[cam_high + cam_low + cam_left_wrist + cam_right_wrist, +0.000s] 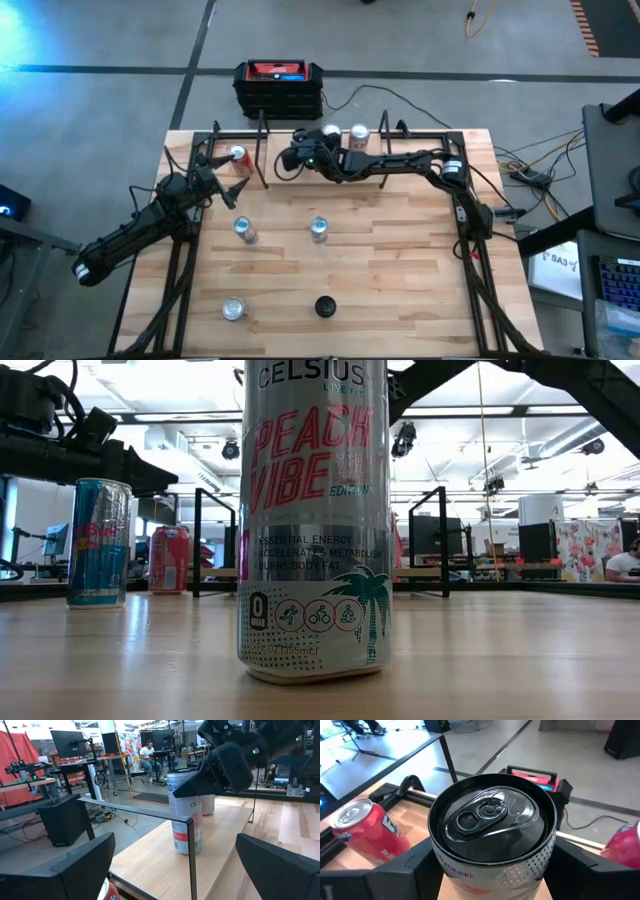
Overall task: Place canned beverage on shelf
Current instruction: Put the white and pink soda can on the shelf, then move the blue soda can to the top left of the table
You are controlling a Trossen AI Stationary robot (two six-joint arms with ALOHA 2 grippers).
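Note:
The shelf (375,165) is a light-wood plank with black rod uprights, near the table's far edge. It also shows in the left wrist view (150,855). A white Celsius can (186,827) stands upright on the plank. My right gripper (325,140) reaches in from the right and is shut on this can (492,820). Another can (358,133) stands just right of it. My left gripper (222,168) is open beside a red can (238,158) that stands left of the shelf. Only a sliver of the red can (107,892) shows by its finger. My right gripper pinches the white can's upper wall (440,865) between its two fingers, one on each side just below the rim. The fingers (220,770) slant down at it from the table's right side. The can is upright, and its base (187,851) is on the shelf plank.
A Red Bull can (245,230) and another Red Bull can (319,229) stand mid-table. One more can (234,308) and a black-topped Celsius can (324,306) are near the front edge. A black-and-red box (278,85) sits beyond the far edge.

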